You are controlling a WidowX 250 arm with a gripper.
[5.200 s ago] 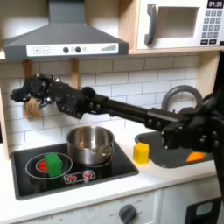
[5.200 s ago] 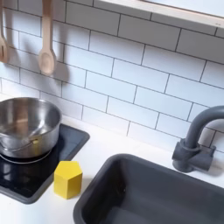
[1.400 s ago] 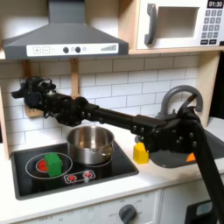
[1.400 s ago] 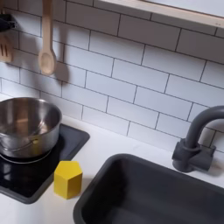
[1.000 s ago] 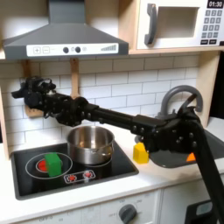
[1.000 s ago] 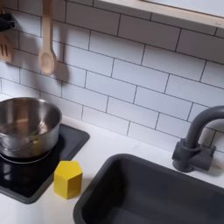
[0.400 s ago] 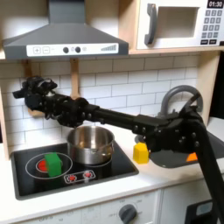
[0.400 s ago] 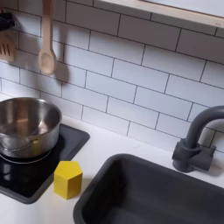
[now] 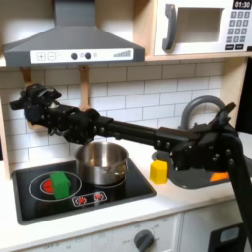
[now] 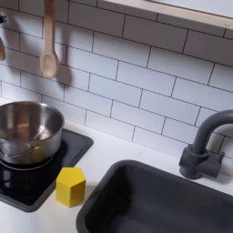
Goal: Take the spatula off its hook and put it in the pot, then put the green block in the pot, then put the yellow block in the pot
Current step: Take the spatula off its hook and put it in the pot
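Observation:
In the first exterior view my gripper point(image 9: 32, 102) is stretched to the tiled wall at the upper left, closed around the wooden spatula point(image 9: 35, 119), whose head peeks out just below the fingers. A sliver of the spatula point(image 10: 2, 47) shows at the second exterior view's left edge. The steel pot point(image 9: 101, 162) stands on the stove below the arm; its rim point(image 10: 27, 111) also shows in the second exterior view. The green block point(image 9: 61, 183) sits on the front left burner. The yellow block point(image 9: 158, 171) point(image 10: 71, 186) rests on the counter between stove and sink.
A wooden spoon point(image 9: 84, 85) point(image 10: 47, 45) hangs on the wall beside the spatula's hook. The dark sink point(image 10: 164, 200) with its grey faucet point(image 10: 205, 146) lies to the right and holds a small orange piece point(image 9: 219, 177). The range hood point(image 9: 69, 39) overhangs the stove.
My gripper has shifted slightly up and to the left along the wall. The spatula head has slid with it, almost off the second exterior view's left edge.

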